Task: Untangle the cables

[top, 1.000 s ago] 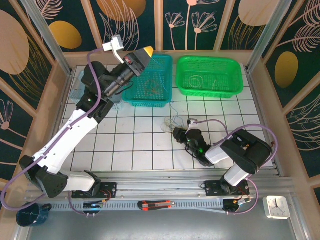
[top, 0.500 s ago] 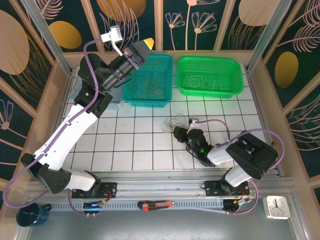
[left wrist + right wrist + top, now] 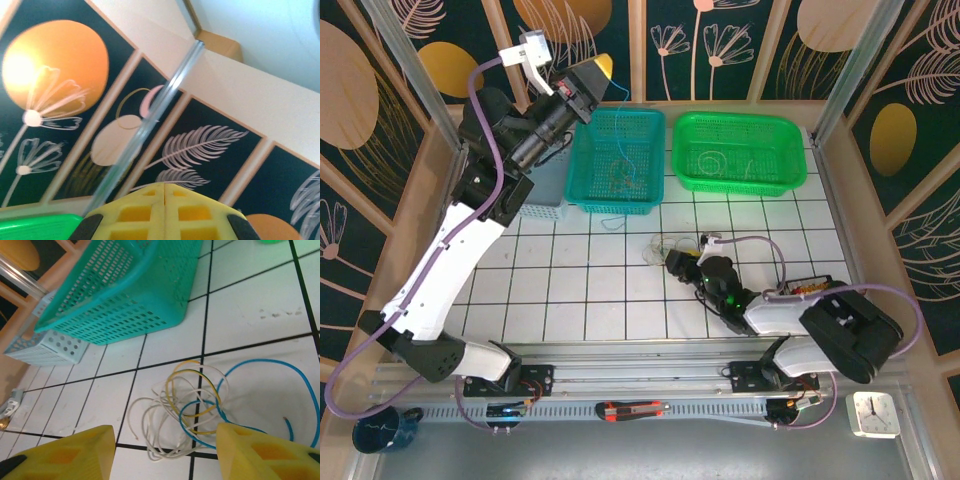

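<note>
Cables (image 3: 185, 412) lay looped mid-bench (image 3: 570, 290), just before the teal basket (image 3: 617, 208). Right pincer (image 3: 165, 455) hovered over them half-open and empty; it should take one strand only. Left pincer (image 3: 164, 200), shut, seemingly lifted a blue strand (image 3: 610, 222) above the basket.

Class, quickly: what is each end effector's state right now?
Left end effector: closed; whether it pinches a wire cannot be told.
Right end effector: open, holding nothing; the cables lie loose just ahead of it.

Left tool (image 3: 164, 189) closed, leaf-patterned wall panels (image 3: 200, 145), metal post (image 3: 150, 125), green basket (image 3: 35, 226) corner
</note>
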You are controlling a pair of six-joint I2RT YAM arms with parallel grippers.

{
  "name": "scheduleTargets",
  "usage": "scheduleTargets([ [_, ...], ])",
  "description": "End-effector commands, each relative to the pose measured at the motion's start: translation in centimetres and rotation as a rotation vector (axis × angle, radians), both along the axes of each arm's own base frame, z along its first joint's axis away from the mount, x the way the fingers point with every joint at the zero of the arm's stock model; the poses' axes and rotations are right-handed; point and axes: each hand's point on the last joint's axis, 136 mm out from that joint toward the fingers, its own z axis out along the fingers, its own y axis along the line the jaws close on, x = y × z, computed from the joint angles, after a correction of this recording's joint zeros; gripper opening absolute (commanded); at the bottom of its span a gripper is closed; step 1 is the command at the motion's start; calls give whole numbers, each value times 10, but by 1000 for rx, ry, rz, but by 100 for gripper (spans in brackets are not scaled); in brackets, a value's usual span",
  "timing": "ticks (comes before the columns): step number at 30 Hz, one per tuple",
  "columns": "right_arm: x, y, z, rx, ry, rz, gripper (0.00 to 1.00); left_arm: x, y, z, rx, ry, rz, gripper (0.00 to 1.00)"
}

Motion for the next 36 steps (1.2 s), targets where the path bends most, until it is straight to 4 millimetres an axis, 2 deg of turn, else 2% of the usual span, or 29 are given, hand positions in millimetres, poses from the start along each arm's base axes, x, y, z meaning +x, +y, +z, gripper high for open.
scheduleTargets([
  [1,0,1,16,-19,-23,13,59,22,20,-8,69,-3,138,0],
  [6,-1,-8,41,-30,-56,4,66,52,54,-20,102,13,269,0],
  [10,1,-19,58,-32,-70,-18,68,81,89,-33,129,34,386,0],
  [14,3,-29,68,-30,-67,-32,68,114,127,-53,144,73,478,0],
  [17,3,-33,73,-33,-57,-33,69,139,155,-77,158,114,534,0],
  [21,2,-33,80,-39,-52,-26,68,171,190,-119,190,183,604,0],
  [26,-2,-39,81,-44,-45,-37,68,198,223,-176,225,265,648,0],
  [31,-5,-42,79,-46,-37,-41,68,212,239,-220,269,316,673,0],
  [33,-6,-44,79,-47,-36,-47,68,221,242,-247,289,361,670,0],
  [36,-7,-45,77,-47,-30,-52,68,220,244,-273,301,396,673,0],
])
